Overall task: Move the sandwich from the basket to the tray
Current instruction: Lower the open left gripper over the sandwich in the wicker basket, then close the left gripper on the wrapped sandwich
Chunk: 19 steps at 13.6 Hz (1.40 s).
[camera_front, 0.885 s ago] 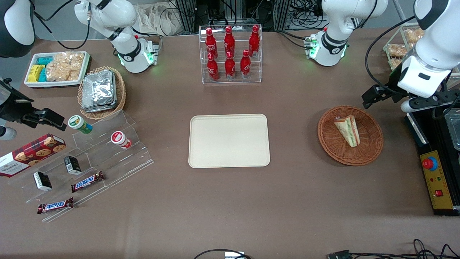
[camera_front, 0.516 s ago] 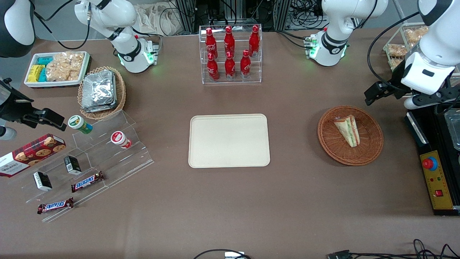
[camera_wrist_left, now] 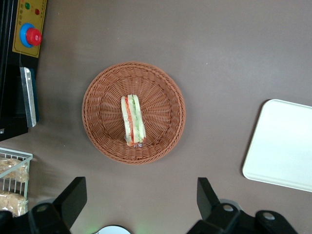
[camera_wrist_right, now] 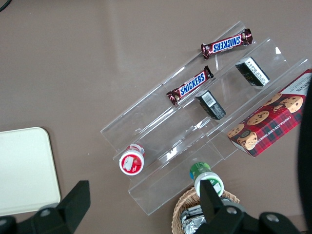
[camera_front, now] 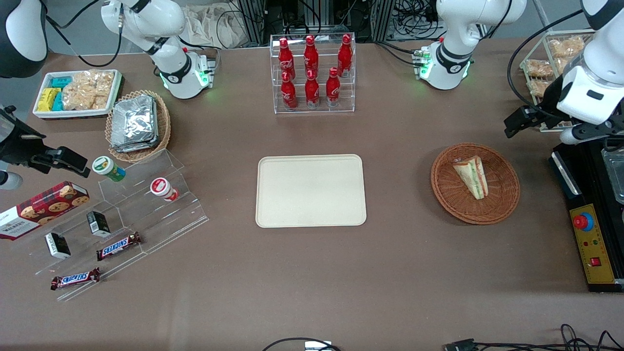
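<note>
The sandwich [camera_front: 472, 176], a pale wedge with green and red filling, lies in the round reddish-brown basket [camera_front: 504, 195] toward the working arm's end of the table. The wrist view shows the sandwich [camera_wrist_left: 133, 120] in the middle of the basket [camera_wrist_left: 97, 114], untouched. My gripper [camera_front: 587, 134] hangs high above the table, beside the basket and slightly farther from the front camera. Seen from the wrist, the gripper [camera_wrist_left: 140, 195] is open wide, with only bare tabletop between its fingers. The cream tray [camera_front: 273, 214] lies flat at the table's centre, and a corner of the tray [camera_wrist_left: 273, 161] shows in the wrist view.
A black control box with a red button [camera_front: 583, 222] stands beside the basket at the table's end. A wire rack of snacks [camera_front: 538, 73] is farther back. A clear rack of red bottles [camera_front: 312, 73] stands farther from the camera than the tray.
My gripper has drifted away from the basket, toward the working arm's end of the table and farther from the front camera. The sandwich, basket and tray have not moved.
</note>
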Tool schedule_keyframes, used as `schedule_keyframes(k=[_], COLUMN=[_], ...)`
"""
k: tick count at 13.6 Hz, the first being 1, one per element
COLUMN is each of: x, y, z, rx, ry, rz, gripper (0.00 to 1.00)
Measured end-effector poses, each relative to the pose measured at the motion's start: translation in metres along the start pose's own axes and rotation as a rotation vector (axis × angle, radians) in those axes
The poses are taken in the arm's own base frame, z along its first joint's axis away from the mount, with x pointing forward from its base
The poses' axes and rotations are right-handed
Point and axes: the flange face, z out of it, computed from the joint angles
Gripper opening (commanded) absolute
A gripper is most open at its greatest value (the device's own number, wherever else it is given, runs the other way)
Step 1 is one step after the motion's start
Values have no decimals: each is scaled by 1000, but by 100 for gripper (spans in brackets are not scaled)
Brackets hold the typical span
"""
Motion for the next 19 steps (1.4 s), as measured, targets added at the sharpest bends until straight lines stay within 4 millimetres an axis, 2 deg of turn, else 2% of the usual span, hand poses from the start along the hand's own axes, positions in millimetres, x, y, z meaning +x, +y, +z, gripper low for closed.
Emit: schedule_keyframes(k=[2,5,9,11,14,19], x=[6,13,11,6,9,12], y=[3,1,-33,-47,-55,-56], z=[26,88,191,233,280,334], rx=[4,10,7,7,9,17], ry=[-7,-25,-46,-50,-36,-28], rz=[2,-7,-65,-91,-109,-123], gripper=[100,100,100,100,100,100])
